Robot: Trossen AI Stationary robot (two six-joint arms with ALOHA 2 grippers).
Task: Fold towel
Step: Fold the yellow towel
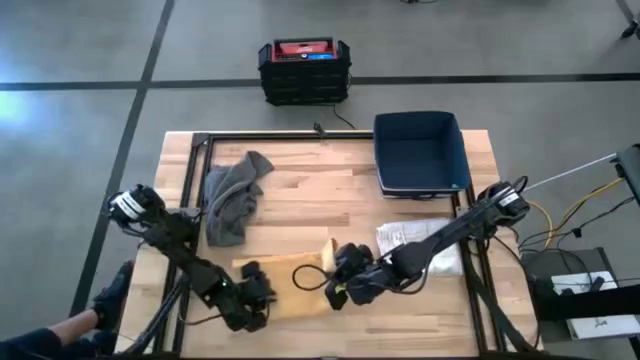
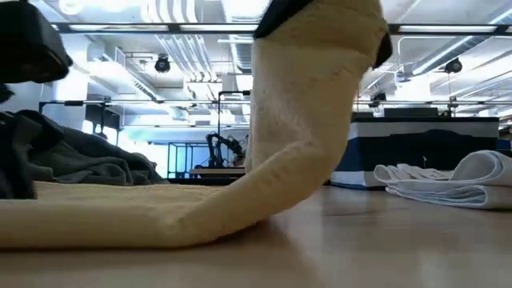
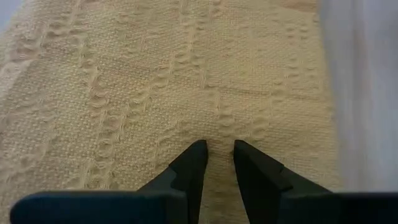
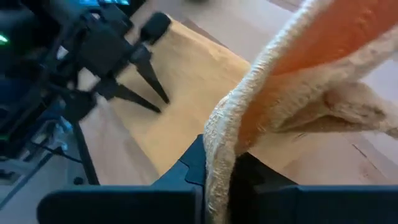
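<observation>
A yellow towel is spread on the wooden table, near the front edge. One end of it is pinched and lifted by the right gripper. The other end is pressed down by the left gripper, with its jaws nearly closed on the cloth. A grey cloth is lying behind the towel.

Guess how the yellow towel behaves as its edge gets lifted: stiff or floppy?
Likely floppy: the yellow towel curves up in a soft arc from the right gripper. Its nubby weave probably grips, not slips. The left gripper seems to pin the flat part.
</observation>
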